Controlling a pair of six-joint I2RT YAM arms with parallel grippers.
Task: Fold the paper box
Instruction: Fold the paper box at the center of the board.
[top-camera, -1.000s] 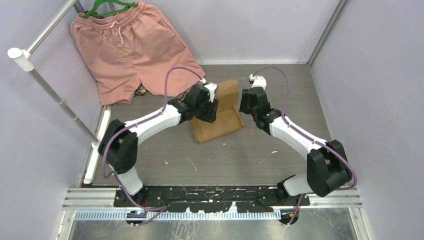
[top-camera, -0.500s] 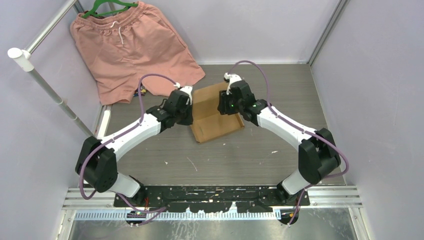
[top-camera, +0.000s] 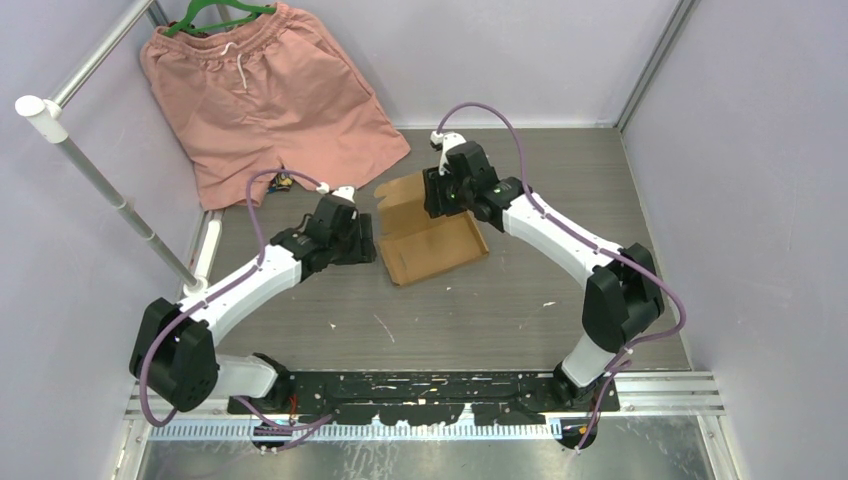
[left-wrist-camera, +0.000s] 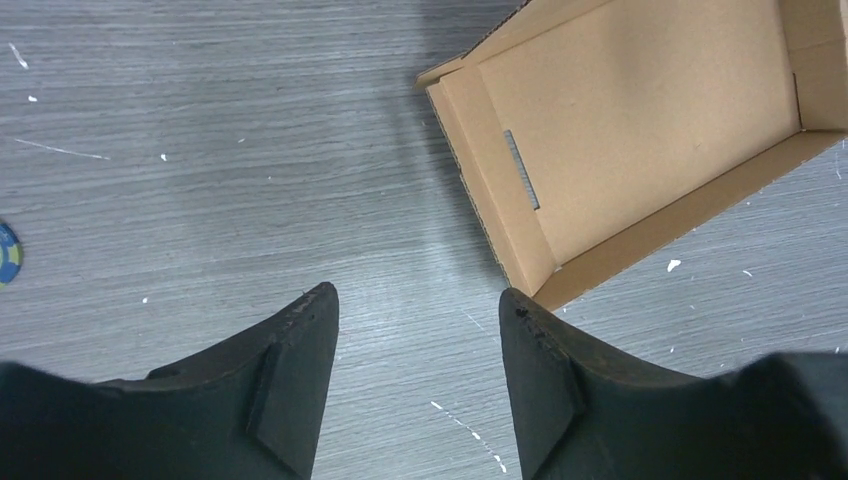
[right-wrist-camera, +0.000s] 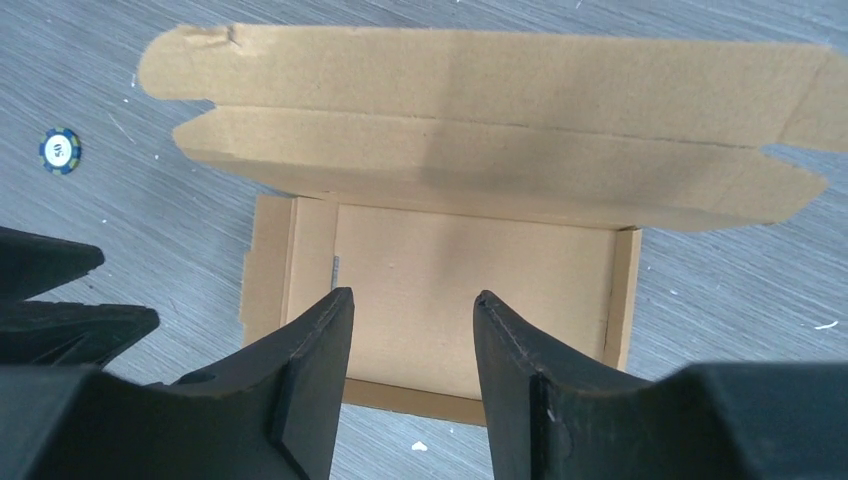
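While both pairs of fingers stand apart with nothing between them, neither arm has hold of the cardboard. The left gripper (left-wrist-camera: 415, 345) hangs open over bare table (top-camera: 560, 200), its right finger just beside the near left corner of the paper box (top-camera: 430, 240). The right gripper (right-wrist-camera: 410, 335) is also open. It points down over the box's shallow tray (right-wrist-camera: 470, 270) from the right side. Its tips do not touch the tray floor.

The box sits in the middle of the table, between the two grippers. Its tray has low walls raised on the near and right sides. Its long lid panel (right-wrist-camera: 480, 90), notched at both ends, stands raised along the far wall, so the lid fold looks not yet done.

Being corrugated cardboard, the box should be light and stiff. It will likely slide on the smooth tabletop and spring back along its creases. A good hold would probably be a pinch on the thin free edge of the lid panel while the other gripper presses down on the tray.

Further out, a small round chip (right-wrist-camera: 58, 150) lies left of the box. Salmon-pink shorts (top-camera: 265, 95) hang on a green hanger (top-camera: 215, 12) at the far left.
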